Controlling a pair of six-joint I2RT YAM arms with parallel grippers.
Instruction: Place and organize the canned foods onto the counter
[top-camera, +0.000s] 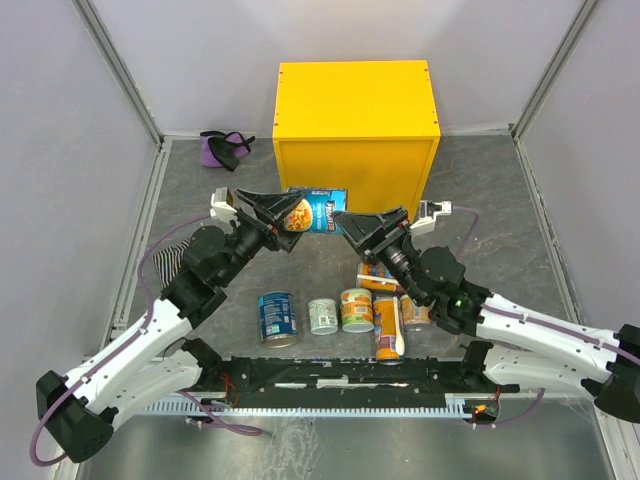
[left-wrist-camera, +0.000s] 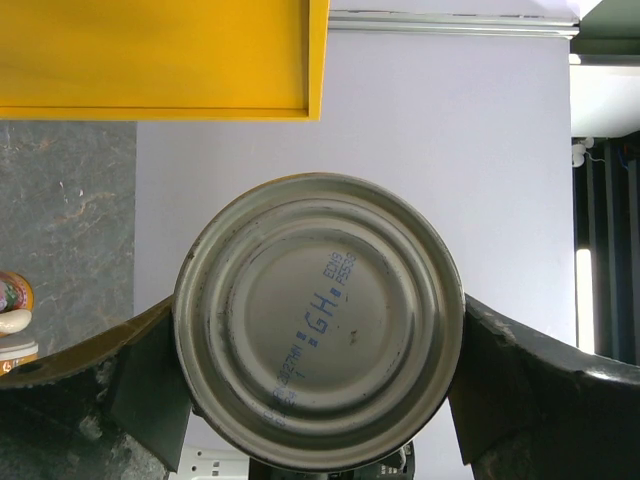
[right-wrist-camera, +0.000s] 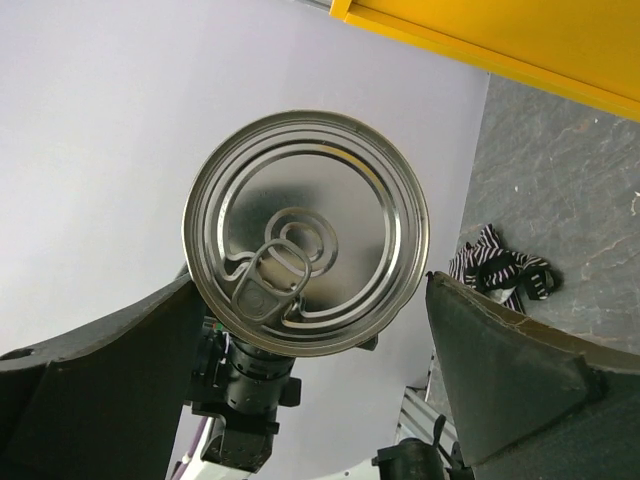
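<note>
My left gripper (top-camera: 290, 214) is shut on a blue-labelled can (top-camera: 320, 212) and holds it on its side in the air, in front of the yellow counter (top-camera: 357, 100). In the left wrist view the can's stamped bottom (left-wrist-camera: 318, 320) fills the space between both fingers. My right gripper (top-camera: 346, 222) is open and faces the can's pull-tab top (right-wrist-camera: 305, 232), its fingers to either side. Several cans stand on the floor: a blue one (top-camera: 277, 317), a pale-green one (top-camera: 322, 316), a short orange one (top-camera: 356, 309) and a tall orange one with a spoon (top-camera: 388, 328).
A purple cloth bundle (top-camera: 225, 148) lies at the back left beside the counter. A striped cloth (top-camera: 170, 262) lies under the left arm and also shows in the right wrist view (right-wrist-camera: 500, 275). More orange cans (top-camera: 377, 275) sit under the right arm. Grey walls enclose the floor.
</note>
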